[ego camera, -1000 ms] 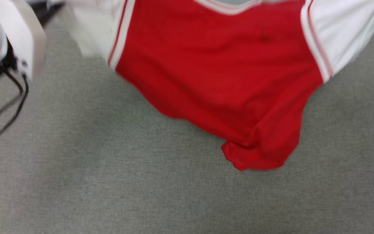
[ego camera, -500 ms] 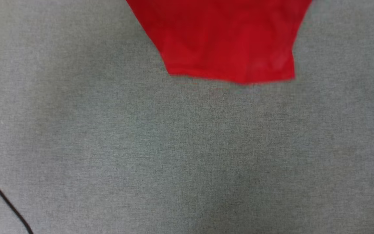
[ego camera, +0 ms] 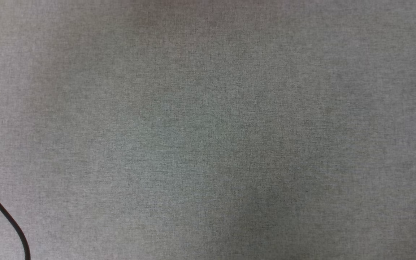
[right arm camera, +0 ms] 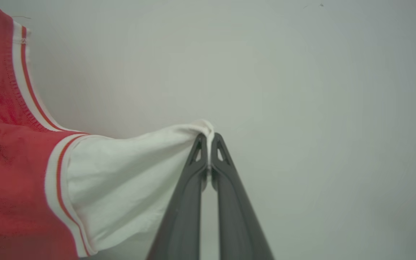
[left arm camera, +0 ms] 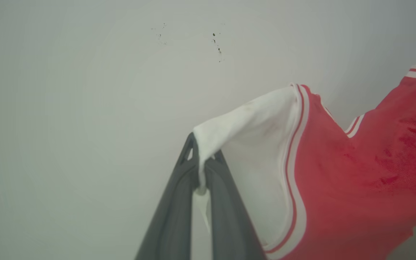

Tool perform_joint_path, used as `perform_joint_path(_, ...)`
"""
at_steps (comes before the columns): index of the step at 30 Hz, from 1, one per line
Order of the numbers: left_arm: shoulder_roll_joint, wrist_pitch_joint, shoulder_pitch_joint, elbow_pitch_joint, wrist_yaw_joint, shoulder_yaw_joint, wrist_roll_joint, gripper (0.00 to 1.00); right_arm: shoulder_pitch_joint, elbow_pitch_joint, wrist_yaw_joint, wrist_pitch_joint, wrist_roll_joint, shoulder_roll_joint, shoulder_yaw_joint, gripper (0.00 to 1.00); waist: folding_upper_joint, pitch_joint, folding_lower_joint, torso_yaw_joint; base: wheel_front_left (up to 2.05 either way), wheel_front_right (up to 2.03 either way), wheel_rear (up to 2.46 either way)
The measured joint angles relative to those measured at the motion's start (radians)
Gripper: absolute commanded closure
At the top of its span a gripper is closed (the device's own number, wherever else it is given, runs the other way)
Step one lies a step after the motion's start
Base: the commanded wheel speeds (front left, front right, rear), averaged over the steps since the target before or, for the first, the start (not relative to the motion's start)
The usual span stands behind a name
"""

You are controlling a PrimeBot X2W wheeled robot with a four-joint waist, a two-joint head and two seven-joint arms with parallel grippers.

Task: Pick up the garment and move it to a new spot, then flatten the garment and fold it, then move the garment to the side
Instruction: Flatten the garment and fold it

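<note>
The garment [left arm camera: 356, 180] is a red jersey with white sleeves and red-and-white striped trim. In the left wrist view my left gripper [left arm camera: 201, 159] is shut on the edge of one white sleeve, the red body hanging off to the right. The right wrist view has my right gripper [right arm camera: 208, 142] shut on the other white sleeve of the garment [right arm camera: 121, 173], whose red body spreads to the left. The cloth hangs stretched between both grippers in front of a pale plain wall.
The head view looks down on a grey fabric table surface [ego camera: 208, 130]. A thin black cable [ego camera: 5, 216] curves across its lower left corner. The pale wall [left arm camera: 85, 108] behind the left gripper carries a few small dark specks.
In the head view the red garment slid up and out over the top edge, and the pale arm part at the upper left is gone; the whole picture shifted, so the camera moved.
</note>
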Motion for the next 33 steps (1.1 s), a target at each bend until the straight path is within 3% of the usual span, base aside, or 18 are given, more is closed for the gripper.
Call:
perform_joint_path(7,0.016,-0.097,0.071,0.037,0.0,-0.083,-0.081,1.0,0.031,0.099,0.0,-0.065,0.071,0.031,0.095,1.0,0.0,0.02,0.0,0.001,0.0,0.0,0.0)
perform_joint_path(18,0.029,-0.291,0.513,0.059,0.0,-0.199,-0.243,1.0,0.386,0.176,0.0,-0.207,0.226,0.054,0.276,1.0,0.0001,-0.045,-0.0001,-0.011,0.0,0.0,0.0)
perform_joint_path(25,0.032,-0.348,0.824,0.0,0.034,-0.223,-0.294,1.0,0.648,0.119,0.0,-0.271,0.3,-0.012,0.359,1.0,0.0,-0.132,0.0,-0.008,0.0,0.0,0.0)
perform_joint_path(33,0.093,-0.358,1.227,-0.129,0.123,-0.181,-0.337,1.0,0.994,0.02,0.0,-0.348,0.376,-0.109,0.353,1.0,0.0,-0.268,-0.0003,-0.015,0.0,0.0,0.0)
